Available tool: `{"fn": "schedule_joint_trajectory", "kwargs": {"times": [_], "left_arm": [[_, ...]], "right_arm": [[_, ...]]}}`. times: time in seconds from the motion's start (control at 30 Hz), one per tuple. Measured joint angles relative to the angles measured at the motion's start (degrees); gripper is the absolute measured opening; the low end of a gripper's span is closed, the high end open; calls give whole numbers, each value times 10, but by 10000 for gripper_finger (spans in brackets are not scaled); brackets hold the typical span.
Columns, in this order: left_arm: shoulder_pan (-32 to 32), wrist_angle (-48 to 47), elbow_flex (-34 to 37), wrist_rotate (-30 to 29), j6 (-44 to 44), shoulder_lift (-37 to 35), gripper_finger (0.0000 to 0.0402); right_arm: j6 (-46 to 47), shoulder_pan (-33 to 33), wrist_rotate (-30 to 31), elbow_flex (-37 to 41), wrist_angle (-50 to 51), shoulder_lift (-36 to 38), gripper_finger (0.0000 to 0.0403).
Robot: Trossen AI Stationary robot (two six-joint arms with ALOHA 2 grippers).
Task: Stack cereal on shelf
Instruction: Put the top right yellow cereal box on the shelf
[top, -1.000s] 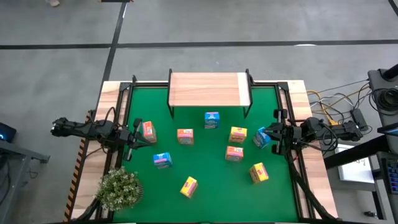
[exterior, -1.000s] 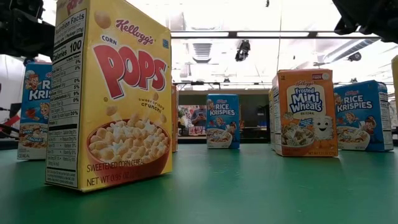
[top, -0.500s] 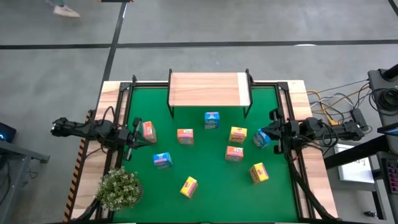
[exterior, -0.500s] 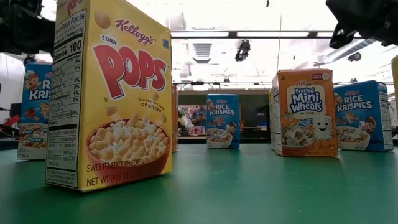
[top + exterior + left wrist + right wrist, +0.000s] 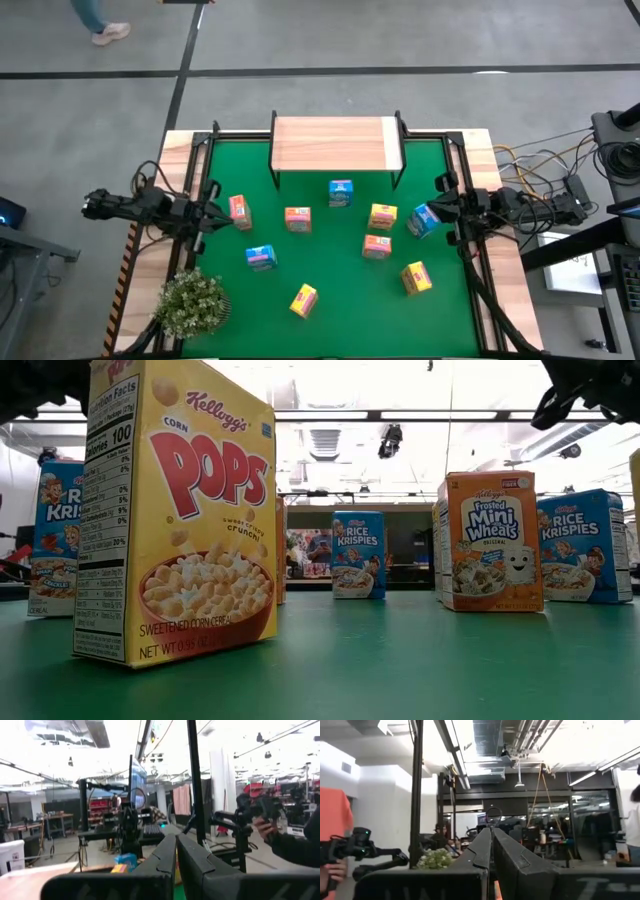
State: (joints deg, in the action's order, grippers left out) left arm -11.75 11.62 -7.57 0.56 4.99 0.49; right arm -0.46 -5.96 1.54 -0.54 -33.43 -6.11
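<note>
Both grippers are closed on nothing: seen from above, the left gripper (image 5: 212,210) sits at the left edge of the green mat (image 5: 330,290), just beside an orange-pink cereal box (image 5: 239,210), and the right gripper (image 5: 441,208) sits at the right edge, close to a tilted blue cereal box (image 5: 424,220). The shelf (image 5: 336,144) stands at the far side of the mat with its light-wood top bare. Scattered on the mat in front of it are the other boxes: a blue one (image 5: 340,193) nearest the shelf, an orange-pink one (image 5: 298,218), a yellow one (image 5: 383,216), another orange-pink one (image 5: 377,246), a blue one (image 5: 261,257), and two yellow ones (image 5: 416,278) (image 5: 303,299) nearest the front. A bushy potted plant (image 5: 193,304) stands on the counter's front-left corner. At mat level, a yellow Corn Pops box (image 5: 175,510) looms close, with Rice Krispies (image 5: 358,554) and Frosted Mini Wheats (image 5: 492,541) boxes upright behind it. From the left wrist, its dark fingers (image 5: 162,857) press together, the opposite arm beyond. From the right wrist, the fingers (image 5: 484,847) likewise meet, the plant (image 5: 436,858) showing past them.
</note>
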Motion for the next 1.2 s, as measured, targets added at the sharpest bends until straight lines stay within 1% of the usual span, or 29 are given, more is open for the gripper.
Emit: {"fn": "schedule_joint_trajectory", "kwargs": {"times": [0.13, 0.23, 0.3, 0.43, 0.53, 0.6, 0.7, 0.77, 0.8, 0.93, 1.0, 1.1, 1.2], "left_arm": [[0, 4, 0, 0, 0, 0, 0], [0, 8, 0, 0, 0, 0, 0], [0, 25, 0, 0, 0, 0, 0], [0, 60, 0, 0, 0, 0, 0], [0, 93, 0, -2, 4, 0, 0], [0, 128, 0, -21, 13, 0, 0], [0, 167, 0, -76, 22, 0, 0], [0, 171, 0, -113, 30, 0, 0], [0, 169, 0, -123, 36, 0, 0], [0, 146, 0, -131, 59, 5, 0], [0, 146, 0, -132, 69, 8, 0], [0, 155, 0, -135, 94, 8, 0], [0, 167, 0, -135, 118, 8, 0]], "right_arm": [[-9, 0, 2, 0, 0, 0, 9], [-6, 0, 4, 0, -22, 0, 9], [8, 0, 2, 0, -39, 0, 9], [9, 0, 0, 0, -72, 0, 9], [-17, 0, 1, 0, -109, -2, 9], [-19, 0, 6, -3, -123, -8, 9], [1, 0, 16, -23, -118, -45, 9], [8, 0, 15, -43, -119, -81, 9], [9, 0, 16, -56, -119, -102, 9], [-5, 0, 16, -117, -108, -192, 9], [-10, 0, 38, -157, -91, -226, 9], [-10, 0, 74, -227, -40, -265, 9], [-6, 0, 77, -305, 45, -300, 9]]}}
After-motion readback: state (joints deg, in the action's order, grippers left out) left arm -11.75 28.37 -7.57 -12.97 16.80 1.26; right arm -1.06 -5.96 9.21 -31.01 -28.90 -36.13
